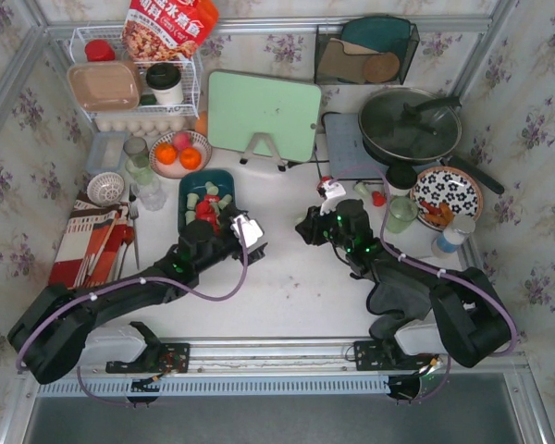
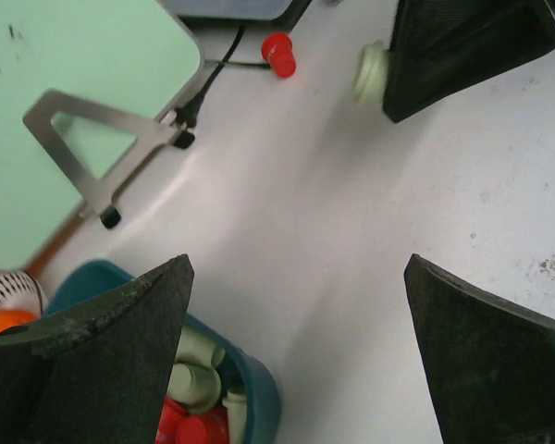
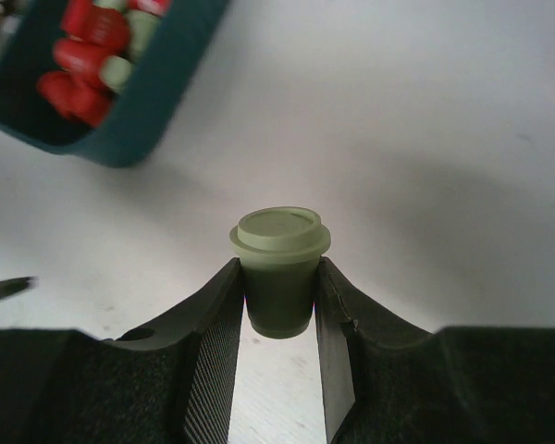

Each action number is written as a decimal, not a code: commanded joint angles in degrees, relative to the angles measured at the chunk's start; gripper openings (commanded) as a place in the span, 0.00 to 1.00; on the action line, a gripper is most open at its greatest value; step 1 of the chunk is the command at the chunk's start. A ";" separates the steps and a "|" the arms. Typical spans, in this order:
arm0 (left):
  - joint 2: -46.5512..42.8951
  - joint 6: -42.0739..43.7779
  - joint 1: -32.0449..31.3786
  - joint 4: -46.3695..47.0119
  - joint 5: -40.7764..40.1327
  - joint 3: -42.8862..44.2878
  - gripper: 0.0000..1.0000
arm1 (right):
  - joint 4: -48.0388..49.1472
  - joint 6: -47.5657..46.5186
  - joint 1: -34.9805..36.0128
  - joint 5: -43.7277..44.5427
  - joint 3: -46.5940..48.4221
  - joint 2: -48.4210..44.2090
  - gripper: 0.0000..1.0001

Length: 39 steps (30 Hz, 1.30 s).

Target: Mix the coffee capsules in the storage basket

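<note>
right tool (image 3: 277,274) pinches pale-green tapered plastic capsule (image 3: 279,233) | left tool (image 2: 296,268) wide open, empty | rounded teal plastic tub (image 3: 139,129) at capsule's 10 o'clock

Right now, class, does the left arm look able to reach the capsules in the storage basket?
Probably yes. The left arm has its jaws wide open, empty, right beside the storage basket, whose top is open; nothing lies between, and the right arm is well aside.
</note>
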 commanded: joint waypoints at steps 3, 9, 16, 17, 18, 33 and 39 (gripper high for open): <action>4.77 10.36 -2.39 9.76 2.36 1.70 0.99 | 15.10 5.56 0.62 -10.81 -2.21 -1.76 0.25; 9.85 14.21 -4.74 10.25 3.99 5.03 0.99 | 16.39 6.61 0.72 -13.98 -2.37 -2.58 0.25; 14.76 17.91 -7.78 12.13 -1.73 7.45 0.97 | 16.64 7.31 3.39 -14.58 -2.13 -1.88 0.26; 15.20 18.11 -8.16 12.81 -2.83 7.62 0.97 | 16.67 7.39 3.44 -14.83 -2.03 -1.75 0.26; 15.53 18.36 -8.43 13.31 -3.71 7.77 0.97 | 16.68 7.40 3.58 -15.11 -1.94 -1.72 0.27; 16.90 21.55 -11.83 15.19 -7.01 8.27 0.75 | 16.12 7.10 3.78 -15.24 -1.62 -1.16 0.29; 16.99 20.89 -12.17 15.59 -7.44 8.27 0.57 | 15.80 7.10 3.77 -16.01 -1.22 -0.74 0.30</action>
